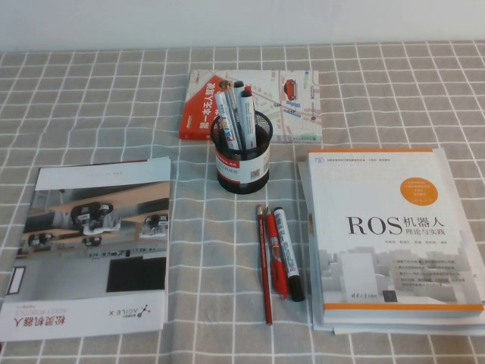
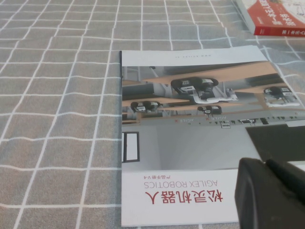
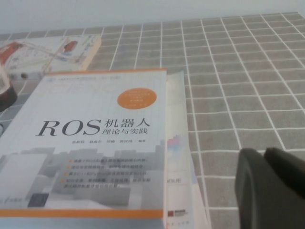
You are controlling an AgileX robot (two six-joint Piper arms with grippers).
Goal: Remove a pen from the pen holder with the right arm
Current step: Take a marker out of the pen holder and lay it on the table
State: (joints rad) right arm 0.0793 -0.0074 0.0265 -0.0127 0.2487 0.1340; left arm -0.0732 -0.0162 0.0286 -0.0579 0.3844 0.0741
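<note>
A black mesh pen holder (image 1: 240, 155) stands upright in the middle of the table with several markers (image 1: 231, 114) sticking out of it. In front of it a red pencil (image 1: 264, 265), a red pen (image 1: 276, 258) and a black-capped marker (image 1: 288, 254) lie side by side on the cloth. Neither arm appears in the high view. My right gripper (image 3: 264, 151) is shut and empty, low over the cloth beside the ROS book (image 3: 95, 143); only an edge of the holder (image 3: 5, 95) shows there. My left gripper (image 2: 264, 162) is shut over the brochure (image 2: 190, 138).
A thick white ROS book (image 1: 394, 227) on a stack lies right of the pens. An AgileX brochure (image 1: 95, 243) lies at the left. A red and white map book (image 1: 254, 102) sits behind the holder. A grey checked cloth (image 1: 91, 98) covers the table.
</note>
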